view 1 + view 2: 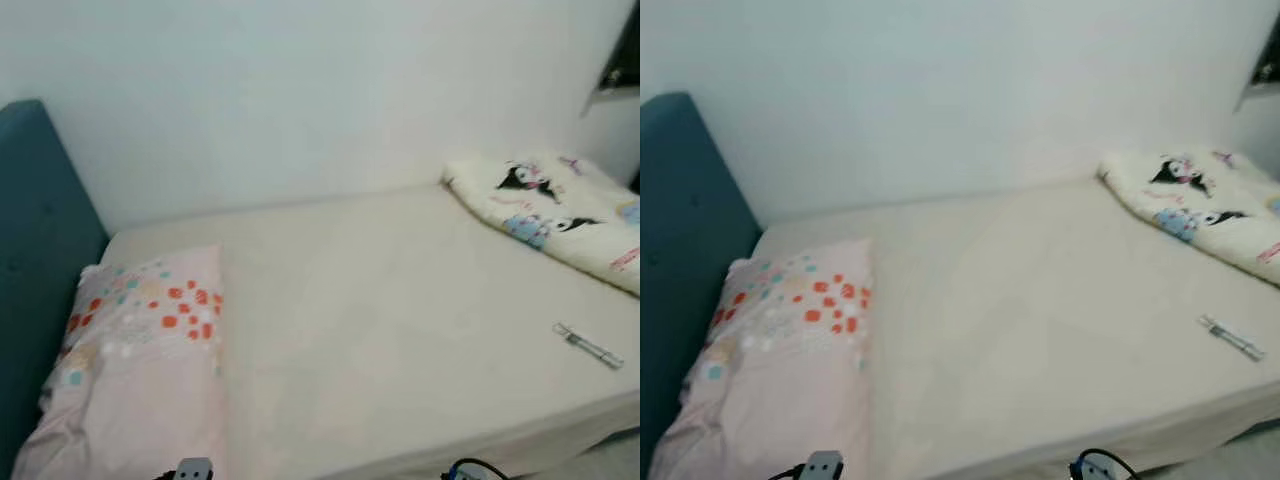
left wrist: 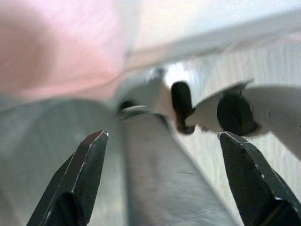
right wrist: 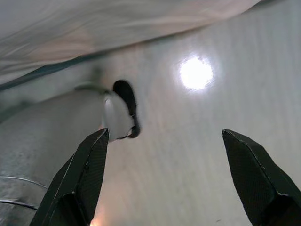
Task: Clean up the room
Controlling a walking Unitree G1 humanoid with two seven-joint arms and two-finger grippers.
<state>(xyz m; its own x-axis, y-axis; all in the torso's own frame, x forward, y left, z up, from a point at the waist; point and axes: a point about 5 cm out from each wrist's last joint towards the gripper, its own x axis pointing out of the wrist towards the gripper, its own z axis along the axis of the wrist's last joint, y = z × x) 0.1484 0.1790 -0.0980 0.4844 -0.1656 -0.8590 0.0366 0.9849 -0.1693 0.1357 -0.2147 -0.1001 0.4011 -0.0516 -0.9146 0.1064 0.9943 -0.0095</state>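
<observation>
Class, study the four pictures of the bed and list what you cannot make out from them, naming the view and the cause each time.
- Small object near the bed's right edge, eye views: too small and blurred to identify.
- Folded cartoon blanket, eye views: cut off by the right edge.
- Pink pillow, eye views: its near end runs off the bottom edge.
- Left wrist view: the pink mass is out of focus; the left gripper hangs open with nothing between its fingers.
- Dark thing, top right corner: cropped.

a pale glossy floor [image 3: 211, 155] lies past the right claw [image 3: 164, 136], with a bright glare [image 3: 196, 73] on it beyond the tips. a cream bed [image 1: 400, 320] stretches away from both claws to a white wall [image 1: 300, 90] on its far side. a teal headboard [image 1: 35, 220] stands out on the left claw's [image 2: 162, 136] side.
</observation>
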